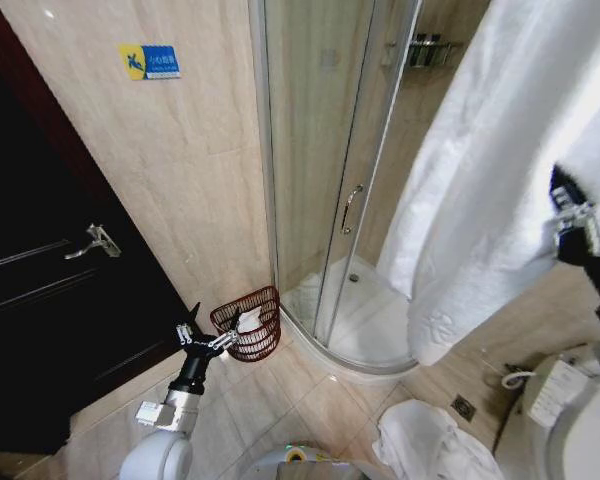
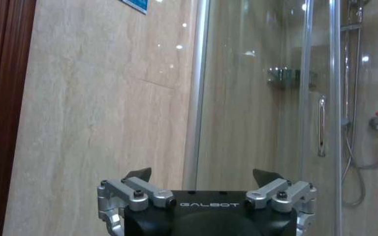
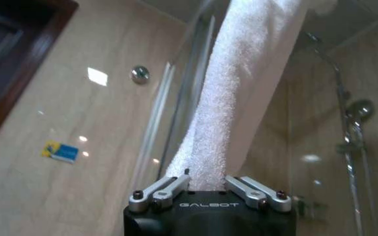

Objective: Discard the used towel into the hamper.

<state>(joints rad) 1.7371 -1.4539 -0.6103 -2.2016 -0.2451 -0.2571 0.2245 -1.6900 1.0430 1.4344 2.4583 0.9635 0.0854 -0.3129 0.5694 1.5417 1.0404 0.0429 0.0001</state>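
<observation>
The right gripper (image 3: 207, 186) clamps a large white terry towel (image 1: 480, 170) at three o'clock. The left gripper (image 1: 212, 340), fingers spread and empty, hovers at seven o'clock beside the round reddish-brown wire hamper (image 1: 250, 322) on the tiled floor.

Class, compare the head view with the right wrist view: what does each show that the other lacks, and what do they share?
Only the head view: the hamper on the floor by the shower, something white inside it, the left gripper open beside it, and white cloth on the floor.

Only the right wrist view: the shower head.

Both: the right gripper shut on the white towel, a dark door, the blue wall sign and the glass shower enclosure.
</observation>
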